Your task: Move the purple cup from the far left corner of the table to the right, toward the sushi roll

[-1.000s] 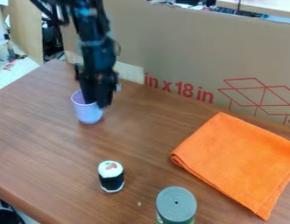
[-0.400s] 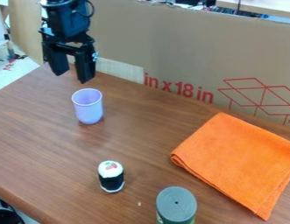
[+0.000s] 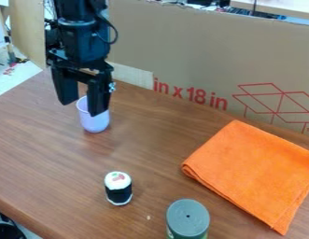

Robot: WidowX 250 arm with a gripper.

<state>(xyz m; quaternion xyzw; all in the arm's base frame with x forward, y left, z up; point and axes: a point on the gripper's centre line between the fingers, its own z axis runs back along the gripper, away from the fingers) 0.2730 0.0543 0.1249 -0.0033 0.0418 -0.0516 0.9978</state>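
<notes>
The black gripper [image 3: 81, 107] hangs open at the upper left, its two fingers spread and pointing down. One finger overlaps the rim area of the lavender cup [image 3: 94, 123] from this angle; whether they touch, I cannot tell. The cup stands upright on the wooden table [image 3: 47, 154]. Toward the front stands a small sushi-like piece [image 3: 118, 188] with a white top and black side.
A grey-lidded can [image 3: 188, 218] is at the front edge of the view. An orange folded cloth [image 3: 256, 170] lies on the right. Behind the table, a cardboard panel [image 3: 194, 56] rises like a wall.
From low over the cup, the gripper rose up and left with its fingers apart, then came down again somewhat toward the cup. The cup stayed in place.
</notes>
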